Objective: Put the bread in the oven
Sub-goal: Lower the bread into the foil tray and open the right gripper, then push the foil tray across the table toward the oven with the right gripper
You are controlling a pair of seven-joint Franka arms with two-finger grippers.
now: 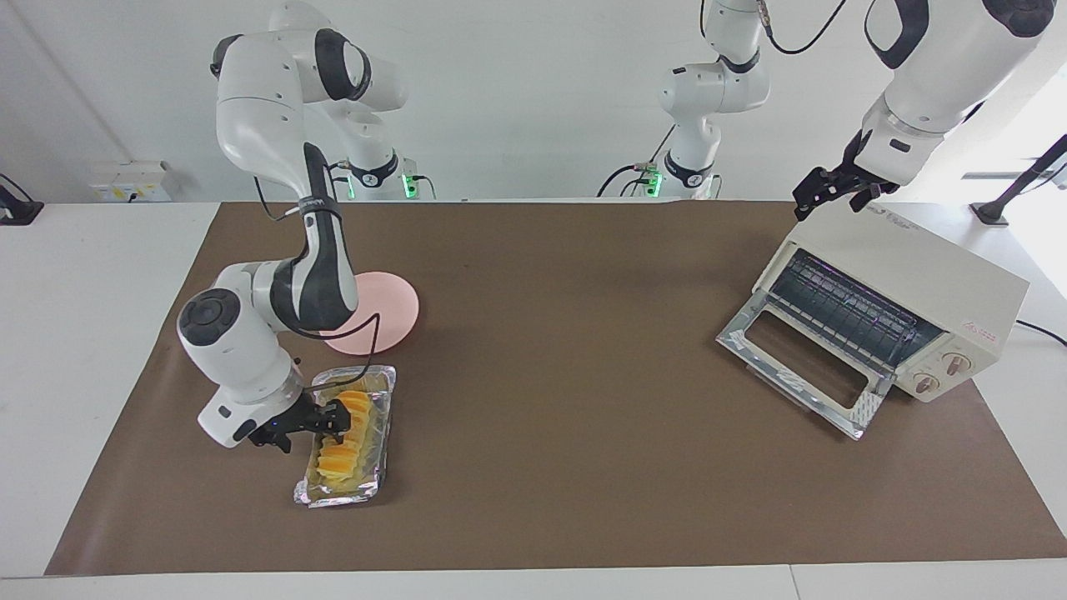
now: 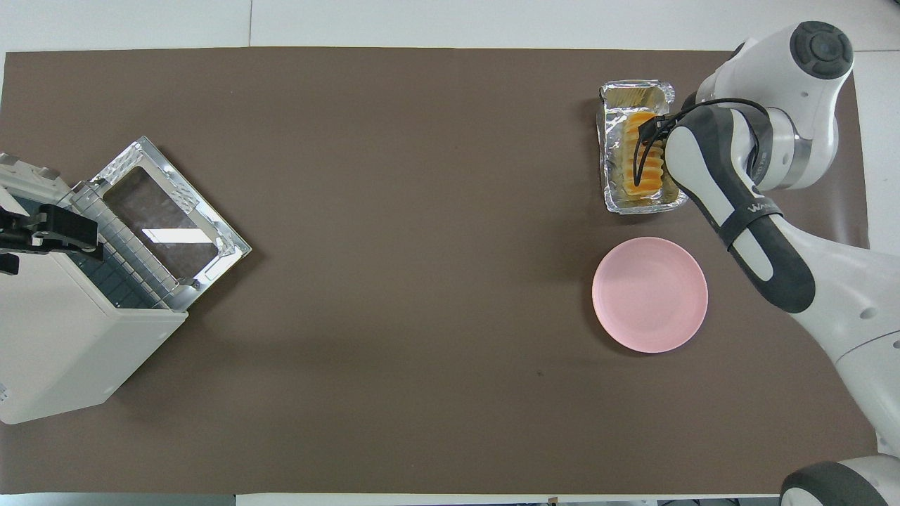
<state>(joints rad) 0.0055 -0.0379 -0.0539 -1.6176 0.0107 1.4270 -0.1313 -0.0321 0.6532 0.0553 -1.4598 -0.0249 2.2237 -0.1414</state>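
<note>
Counter (image 1: 533, 467), brown mat, mostly bare between the two ends. Oven (image 1: 909, 292) at the left arm's end, door dropped open toward the middle, rack exposed; left end effector (image 1: 825, 193) waits over its top, fingers' state cannot tell. Pink plate (image 1: 392, 304) at the right arm's end, nearer the robots than the foil tray (image 1: 379, 487). Bread (image 1: 346, 454) lies in the tray, long axis running toward and away from the robots. Right end effector (image 1: 338, 419) reaches in sideways at the loaf's nearer-robot half, fingers straddling slices; still wide open, not clenched. Wide open run across to the oven.
</note>
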